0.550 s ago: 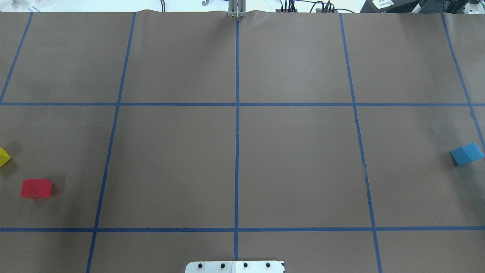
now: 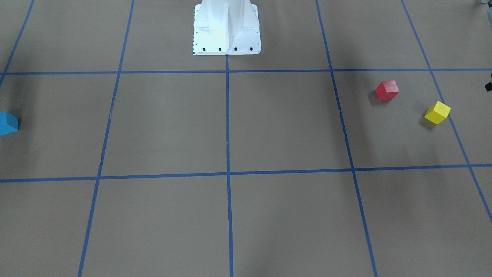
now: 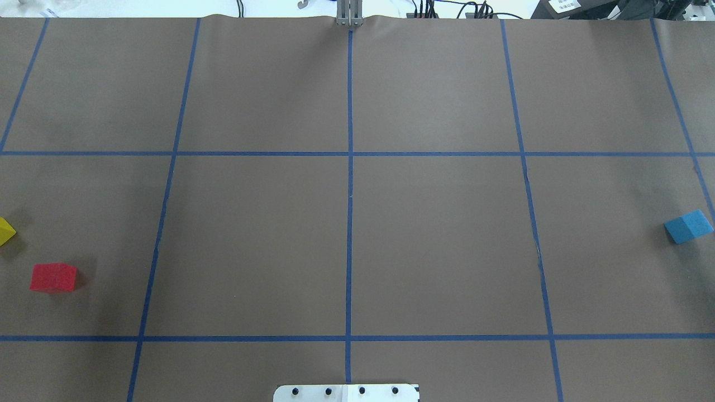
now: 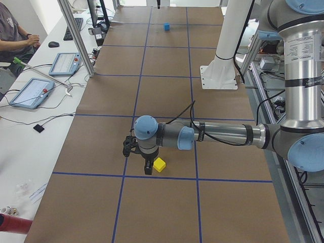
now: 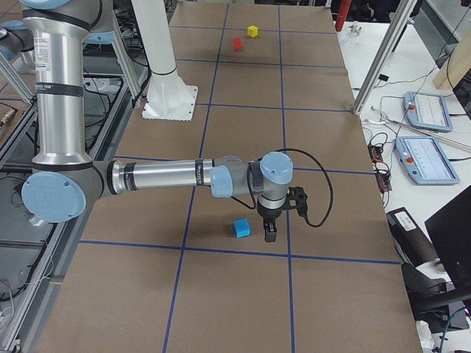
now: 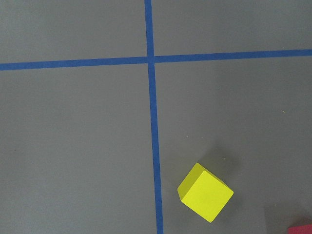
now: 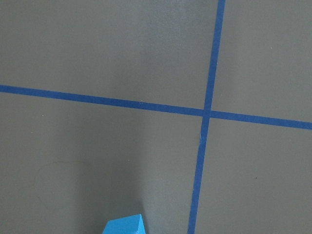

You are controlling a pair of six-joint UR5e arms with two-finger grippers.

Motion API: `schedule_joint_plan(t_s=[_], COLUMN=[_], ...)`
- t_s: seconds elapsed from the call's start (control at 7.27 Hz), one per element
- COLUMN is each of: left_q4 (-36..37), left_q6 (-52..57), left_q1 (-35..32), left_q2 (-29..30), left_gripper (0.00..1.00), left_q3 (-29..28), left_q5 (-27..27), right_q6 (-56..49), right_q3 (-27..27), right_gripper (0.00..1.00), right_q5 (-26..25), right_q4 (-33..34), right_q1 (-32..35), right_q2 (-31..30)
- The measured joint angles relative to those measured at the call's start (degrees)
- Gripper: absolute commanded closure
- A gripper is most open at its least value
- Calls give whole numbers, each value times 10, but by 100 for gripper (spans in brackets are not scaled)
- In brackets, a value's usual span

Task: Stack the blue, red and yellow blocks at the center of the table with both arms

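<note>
The yellow block point(image 2: 437, 112) and the red block point(image 2: 387, 90) lie apart on the brown table point(image 3: 435, 240), far out on my left side. Alone on the far right side sits the blue block point(image 3: 688, 226). In the exterior left view my left gripper point(image 4: 148, 168) hangs well above the table near the yellow block point(image 4: 159, 164); I cannot tell whether it is open or shut. In the exterior right view my right gripper point(image 5: 270, 234) hangs well above the table near the blue block point(image 5: 241, 228), state also unclear. Neither wrist view shows fingers. The left wrist view looks down on the yellow block point(image 6: 205, 192).
The white pedestal point(image 2: 226, 29) stands at the table's near middle edge. Cables and a metal post point(image 3: 349, 14) line the far edge. A person point(image 4: 12, 35) sits at a side desk with tablets point(image 4: 30, 91). Blue tape lines cross at the table's centre point(image 3: 349, 153).
</note>
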State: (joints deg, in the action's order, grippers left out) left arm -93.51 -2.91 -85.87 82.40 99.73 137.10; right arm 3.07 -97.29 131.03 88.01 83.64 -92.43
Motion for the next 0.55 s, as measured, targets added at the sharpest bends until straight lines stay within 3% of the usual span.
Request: schedule_joint_plan(t_s=[0.28,0.55], left_q4=[-1,-2], left_q6=[1,0], left_q1=[0,1], left_q2=[-1,-1], left_gripper=[0,0], left_q3=[-1,-2], left_q5=[0,0], right_q6=[3,7], right_q3=[-6,-15], right_gripper=[0,0], right_q5=[24,44], right_q4=[-4,-10], right_q1=[-14,-70], right_q2=[-13,-15])
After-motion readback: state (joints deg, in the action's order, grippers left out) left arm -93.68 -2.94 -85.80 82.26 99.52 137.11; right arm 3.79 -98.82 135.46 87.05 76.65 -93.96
